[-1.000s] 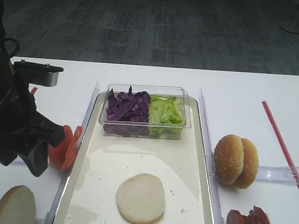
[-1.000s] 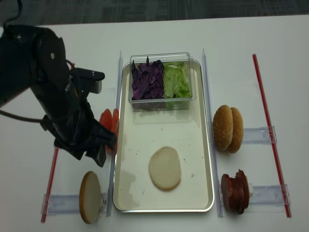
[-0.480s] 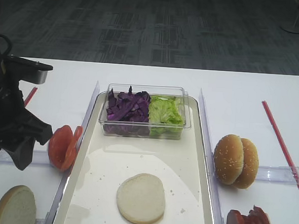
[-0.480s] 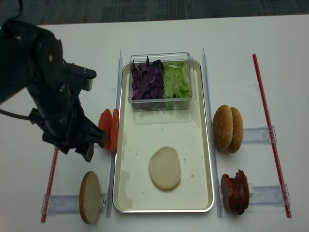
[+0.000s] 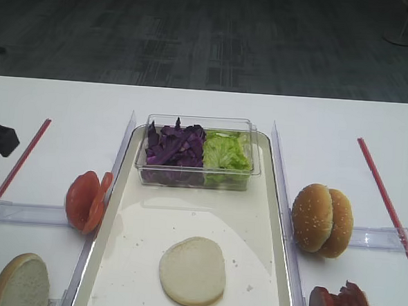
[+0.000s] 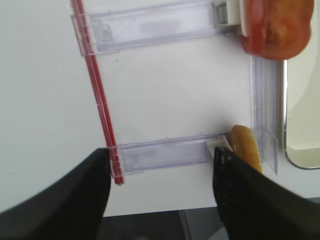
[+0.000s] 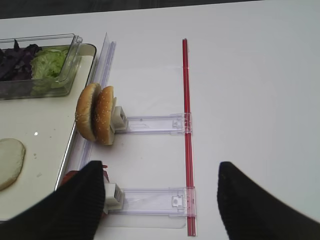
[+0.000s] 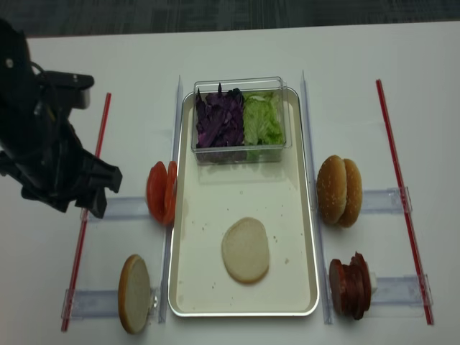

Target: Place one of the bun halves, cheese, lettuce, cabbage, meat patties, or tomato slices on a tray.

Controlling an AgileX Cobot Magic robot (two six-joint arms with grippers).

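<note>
The left gripper [image 6: 160,200] shows its two dark fingers [image 6: 55,195] spread wide apart in the left wrist view, with nothing between them; they hang above the white table [image 8: 237,50] over a clear plastic holder rail [image 6: 165,152] and a red strip [image 6: 97,95], touching neither as far as can be seen. From the overhead view the left arm [image 8: 43,151] sits at the left side of the table, well apart from the tray [image 8: 298,215]. The right gripper [image 7: 160,200] likewise has its fingers [image 7: 75,205] standing apart and empty, over the near right part of the table beside a second red strip [image 7: 187,125]. The thin cream-faced bun half [image 8: 245,249] lies flat on the tray, toward its near end and around the middle of its width. At the far end of the tray stands a clear plastic tub [image 8: 239,147] with the purple cabbage [image 8: 219,118] in its left part and the green lettuce [image 8: 262,118] in its right part. The tomato slices [image 8: 161,192] stand on edge just left of the tray's left rim, and another bun half [image 8: 134,292] stands on edge nearer, also left of the tray. To the right of the tray, the sesame-seeded buns [image 8: 339,190] stand upright on a holder, and the meat patties [image 8: 350,284] stand in a stack nearer. No writing, brand or label can be read on anything.
</note>
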